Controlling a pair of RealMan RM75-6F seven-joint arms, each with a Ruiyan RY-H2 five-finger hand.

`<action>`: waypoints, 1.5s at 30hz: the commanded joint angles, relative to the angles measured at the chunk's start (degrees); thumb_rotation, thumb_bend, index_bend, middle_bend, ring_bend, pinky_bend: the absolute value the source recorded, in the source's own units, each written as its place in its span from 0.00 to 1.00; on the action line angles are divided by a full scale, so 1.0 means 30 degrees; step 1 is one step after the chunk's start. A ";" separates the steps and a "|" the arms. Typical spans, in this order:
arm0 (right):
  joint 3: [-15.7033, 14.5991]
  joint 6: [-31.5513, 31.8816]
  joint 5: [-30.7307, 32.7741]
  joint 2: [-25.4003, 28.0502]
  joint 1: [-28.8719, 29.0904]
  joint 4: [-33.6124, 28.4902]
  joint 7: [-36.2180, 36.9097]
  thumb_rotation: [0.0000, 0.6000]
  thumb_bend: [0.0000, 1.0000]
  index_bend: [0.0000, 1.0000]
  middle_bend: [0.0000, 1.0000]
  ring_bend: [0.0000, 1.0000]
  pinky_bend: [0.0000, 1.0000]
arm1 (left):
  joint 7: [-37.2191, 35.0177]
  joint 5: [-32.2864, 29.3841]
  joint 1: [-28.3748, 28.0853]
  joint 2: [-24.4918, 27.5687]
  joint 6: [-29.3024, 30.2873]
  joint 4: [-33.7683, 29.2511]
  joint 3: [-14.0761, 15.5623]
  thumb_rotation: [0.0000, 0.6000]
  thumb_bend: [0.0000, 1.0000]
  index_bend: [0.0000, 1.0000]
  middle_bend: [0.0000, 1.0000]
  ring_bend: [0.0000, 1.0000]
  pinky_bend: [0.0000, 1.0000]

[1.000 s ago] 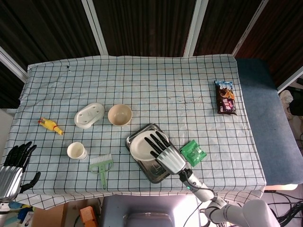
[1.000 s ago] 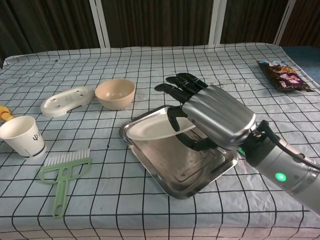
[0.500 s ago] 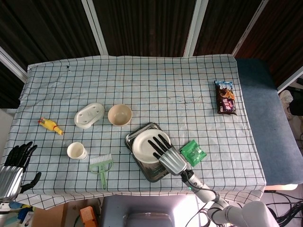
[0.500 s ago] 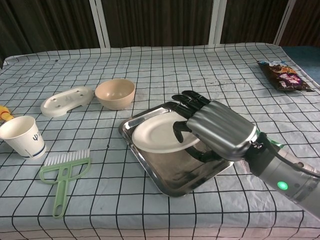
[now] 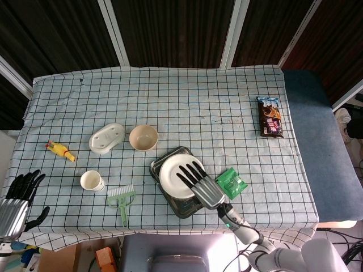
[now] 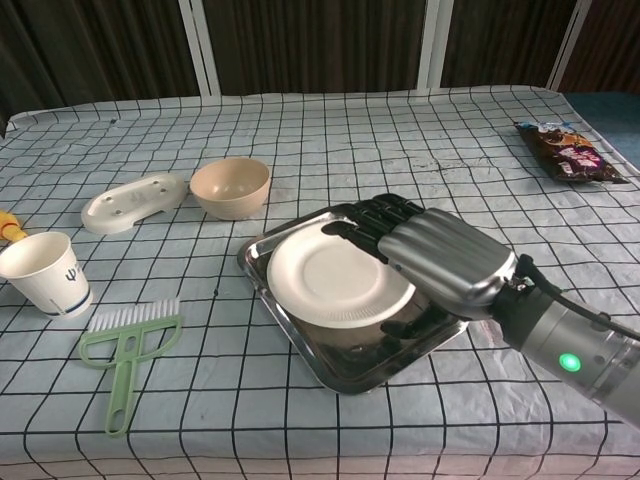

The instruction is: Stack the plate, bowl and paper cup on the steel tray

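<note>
Steel tray (image 6: 300,345) near table's front edge, plate (image 6: 335,278) lying in it. Right hand (image 6: 440,262) over plate's right rim; grip or mere contact, cannot tell. Bowl (image 6: 230,187) looks rigid, best held by rim. Paper cup (image 6: 45,272) light, crushable. Left hand (image 5: 17,201) empty, fingers apart.

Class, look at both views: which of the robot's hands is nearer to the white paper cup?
Left. The left hand hangs off the table's near-left edge, a short way from the white paper cup. The right hand is over the steel tray, farther off.
</note>
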 commanded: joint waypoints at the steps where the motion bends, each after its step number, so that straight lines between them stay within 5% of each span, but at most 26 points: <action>1: 0.0349 -0.1634 0.1181 0.1256 0.0147 -0.2204 -0.1020 1.00 0.05 0.01 0.00 0.00 0.00 | -0.0010 0.0017 -0.0001 -0.0007 0.0007 0.0011 0.0006 1.00 0.32 0.00 0.00 0.00 0.03; 9: 0.0204 -0.1977 0.1761 0.3617 -0.0240 -0.5820 -0.0862 1.00 0.03 0.00 0.00 0.00 0.00 | -0.0150 0.0076 0.0077 0.0030 0.0165 0.0043 0.0023 1.00 0.32 0.00 0.00 0.00 0.03; 16: -0.0515 0.2624 -0.0168 0.6521 -0.2302 -0.7765 -0.0247 1.00 0.03 0.00 0.00 0.00 0.00 | 0.0061 0.0432 0.0009 -0.0194 0.0191 0.0214 0.0102 1.00 0.32 0.00 0.00 0.00 0.03; 20: -0.0120 0.3944 -0.0160 0.7835 -0.2895 -0.8299 0.0695 1.00 0.03 0.01 0.00 0.00 0.00 | 0.0376 0.0774 -0.0307 -0.0527 -0.0139 0.0347 0.0126 1.00 0.33 0.00 0.00 0.00 0.03; 25: 0.0824 0.3366 0.0637 0.7948 -0.2442 -0.8454 0.1328 1.00 0.03 0.09 0.00 0.00 0.00 | 0.0625 0.0590 -0.0495 -0.0754 -0.0578 0.0400 0.0081 1.00 0.33 0.00 0.00 0.00 0.03; 28: 0.3283 0.0204 0.3169 0.6516 -0.0226 -0.7749 0.0764 1.00 0.03 0.14 0.00 0.00 0.00 | 0.1111 0.0284 -0.0657 -0.0939 -0.0850 0.0370 -0.0109 1.00 0.33 0.00 0.00 0.00 0.03; 32: 0.4713 -0.0770 0.4429 0.4436 0.1305 -0.6500 -0.1762 1.00 0.03 0.17 0.00 0.00 0.00 | 0.1009 0.0685 -0.0599 -0.1098 -0.0465 0.0685 -0.0007 1.00 0.34 0.00 0.00 0.00 0.03; 40: 0.4110 0.1240 0.3444 0.4459 0.0677 -0.6485 -0.2583 1.00 0.03 0.17 0.00 0.00 0.00 | -0.0319 0.3058 -0.2479 -0.2376 -0.1488 0.1436 0.0196 1.00 0.36 0.00 0.00 0.00 0.03; 45: 0.4142 0.1430 0.3641 0.5635 0.0231 -0.6787 -0.1731 1.00 0.03 0.17 0.00 0.00 0.00 | 0.0881 0.1927 -0.5233 -0.3610 -0.4768 0.0600 -0.1575 1.00 0.37 0.00 0.00 0.00 0.02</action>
